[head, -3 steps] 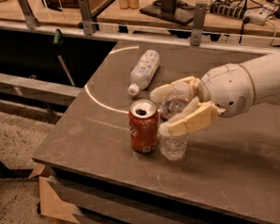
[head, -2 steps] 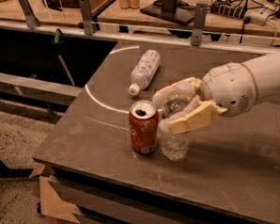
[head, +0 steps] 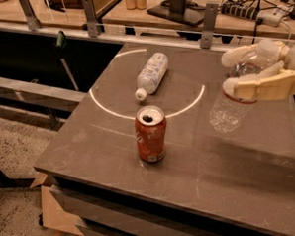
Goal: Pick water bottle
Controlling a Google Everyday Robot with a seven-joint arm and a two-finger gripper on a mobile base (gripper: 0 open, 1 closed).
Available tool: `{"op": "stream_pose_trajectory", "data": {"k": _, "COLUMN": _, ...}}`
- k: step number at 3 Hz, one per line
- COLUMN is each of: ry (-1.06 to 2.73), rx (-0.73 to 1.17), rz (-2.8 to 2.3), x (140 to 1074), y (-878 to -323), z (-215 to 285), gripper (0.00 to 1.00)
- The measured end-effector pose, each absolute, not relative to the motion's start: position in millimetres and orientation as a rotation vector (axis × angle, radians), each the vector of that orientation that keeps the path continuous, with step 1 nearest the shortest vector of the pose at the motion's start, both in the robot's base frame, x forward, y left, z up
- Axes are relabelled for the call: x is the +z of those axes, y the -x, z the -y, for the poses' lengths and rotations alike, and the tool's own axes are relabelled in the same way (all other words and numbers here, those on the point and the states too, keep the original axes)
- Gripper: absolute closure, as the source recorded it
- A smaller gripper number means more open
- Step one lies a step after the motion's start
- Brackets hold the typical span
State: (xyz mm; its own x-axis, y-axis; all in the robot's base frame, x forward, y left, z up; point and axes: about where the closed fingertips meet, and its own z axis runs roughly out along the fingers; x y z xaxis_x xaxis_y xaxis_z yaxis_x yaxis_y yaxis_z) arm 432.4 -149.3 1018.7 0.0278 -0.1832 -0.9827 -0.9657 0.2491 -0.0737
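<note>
The water bottle (head: 231, 103), clear ribbed plastic with a white cap and a narrow white-and-red band, hangs tilted in the air at the right, well above the table. My gripper (head: 242, 73) is shut on its upper part, one cream finger (head: 243, 53) behind it and one (head: 260, 87) in front. The bottle's base points down and to the left, clear of the tabletop. It is to the right of the red can and higher than it.
A red soda can (head: 151, 134) stands open-topped near the front of the dark table (head: 114, 151). A bottle with a white patterned label (head: 151, 74) lies on its side inside a white ring marking. Wooden benches with cables run behind.
The water bottle stood on the table beside the red can with my gripper around it. Now it is lifted and carried up and to the right, tilted, away from the can.
</note>
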Motion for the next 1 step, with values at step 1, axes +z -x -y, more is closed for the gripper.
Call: {"op": "stream_pose_trajectory", "data": {"k": 1, "ry": 1.167, "rx": 0.886, "rz": -1.406, "x": 1021.6, "y": -432.1, "z": 148.0, "gripper": 1.0}}
